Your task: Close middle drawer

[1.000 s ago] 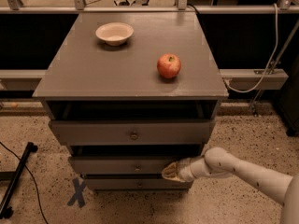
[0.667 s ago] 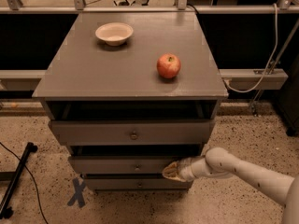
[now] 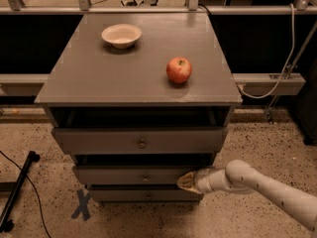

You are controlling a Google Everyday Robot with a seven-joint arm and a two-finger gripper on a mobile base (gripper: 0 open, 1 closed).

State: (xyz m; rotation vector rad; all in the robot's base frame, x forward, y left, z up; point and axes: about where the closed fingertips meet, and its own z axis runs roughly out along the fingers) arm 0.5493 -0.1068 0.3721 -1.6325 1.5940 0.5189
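The grey cabinet (image 3: 133,78) has three drawers. The middle drawer (image 3: 129,174) is a low grey front with a tiny central knob (image 3: 145,178); it stands slightly out, with a dark gap above it. My gripper (image 3: 184,182) comes in from the right on a white arm and its tip touches the right part of that front. The top drawer (image 3: 119,141), wider with a bigger knob (image 3: 142,144), is pulled out. The bottom drawer (image 3: 129,196) is the narrowest.
A white bowl (image 3: 121,35) and a red apple (image 3: 179,70) sit on the cabinet top. A blue X (image 3: 81,204) is taped on the speckled floor at the left. A black stand leg (image 3: 17,195) and cable lie at the far left. A white cable (image 3: 277,68) hangs at the right.
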